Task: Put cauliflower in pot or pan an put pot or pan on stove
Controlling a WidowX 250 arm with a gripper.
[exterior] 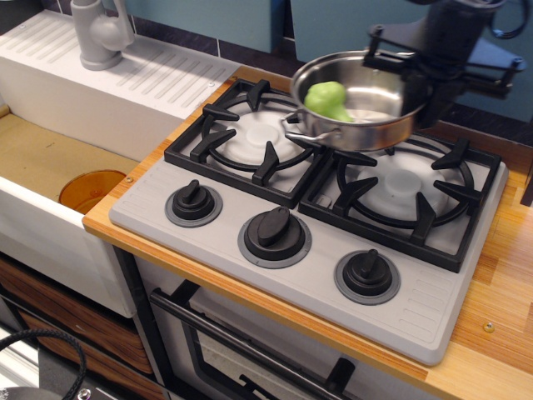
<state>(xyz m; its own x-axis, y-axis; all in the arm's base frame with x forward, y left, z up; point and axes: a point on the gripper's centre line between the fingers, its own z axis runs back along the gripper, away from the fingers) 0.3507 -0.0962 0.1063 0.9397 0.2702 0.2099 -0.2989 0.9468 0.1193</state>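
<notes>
The shiny steel pan [366,125] hangs in the air above the gap between the two burners, over the right grate's left part. The light-green cauliflower [326,100] lies inside it on the left. My gripper [426,87] is shut on the pan's far right rim and carries it; the fingertips are partly hidden by the pan wall. The grey stove [316,267] has its left grate [241,142] bare and its right grate [408,187] partly under the pan.
Three black knobs [275,229] line the stove's front. A white sink unit with a grey tap [98,33] stands at the left, with an orange disc [90,190] in the basin. Wooden counter [500,317] runs along the right.
</notes>
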